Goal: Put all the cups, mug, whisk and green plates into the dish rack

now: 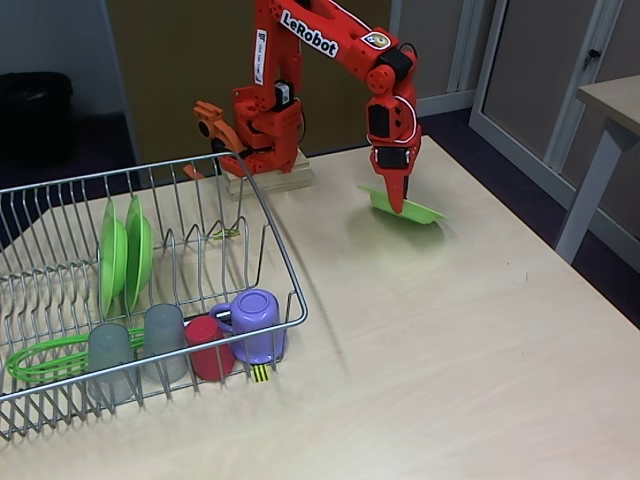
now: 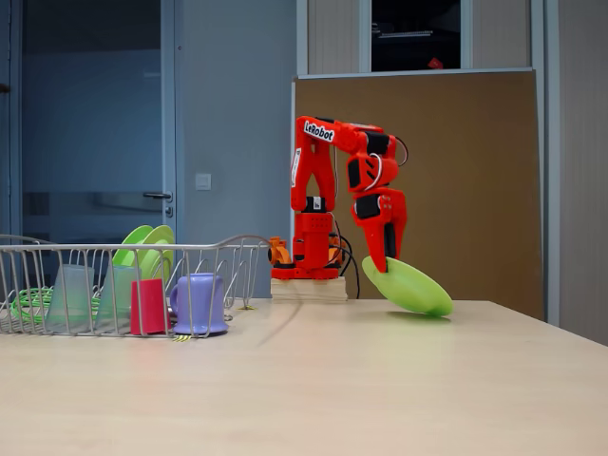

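Observation:
My red gripper [image 1: 399, 203] [image 2: 389, 264] points down at the back of the table, shut on the rim of a lime-green plate [image 1: 405, 208] [image 2: 410, 287], which hangs tilted just above the tabletop. In the silver wire dish rack [image 1: 272, 235] [image 2: 242, 243] at the left, two more green plates [image 1: 124, 256] [image 2: 144, 249] stand upright between prongs. Along the rack's front sit two grey cups [image 1: 135, 348] [image 2: 71, 294], the red cup [image 1: 209, 345] [image 2: 148, 306] and the purple mug [image 1: 255, 325] [image 2: 198, 302], all upside down. The green whisk [image 1: 50, 358] [image 2: 28, 302] lies at the rack's left.
The arm's base [image 1: 262, 140] [image 2: 309, 271] stands on a wooden block behind the rack. Another table [image 1: 605, 130] stands off to the right in a fixed view. Bare tabletop stretches between the rack and the table's right edge.

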### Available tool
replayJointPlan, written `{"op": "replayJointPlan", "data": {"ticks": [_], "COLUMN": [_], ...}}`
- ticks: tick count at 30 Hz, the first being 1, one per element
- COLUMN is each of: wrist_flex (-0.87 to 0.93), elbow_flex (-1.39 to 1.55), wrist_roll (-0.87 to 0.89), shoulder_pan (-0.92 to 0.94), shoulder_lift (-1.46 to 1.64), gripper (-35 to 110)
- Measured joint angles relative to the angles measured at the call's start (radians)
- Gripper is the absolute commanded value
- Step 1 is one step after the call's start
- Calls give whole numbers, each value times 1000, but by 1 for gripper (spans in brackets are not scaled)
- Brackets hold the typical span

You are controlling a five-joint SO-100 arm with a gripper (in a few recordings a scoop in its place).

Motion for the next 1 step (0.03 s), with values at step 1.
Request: {"op": "replayJointPlan", "data": {"ticks": [1], "wrist_flex": [23], "elbow_flex": [-23], "wrist_roll": [-8], "shoulder_pan": [0], "shoulder_lift": [0], "gripper": [0]}}
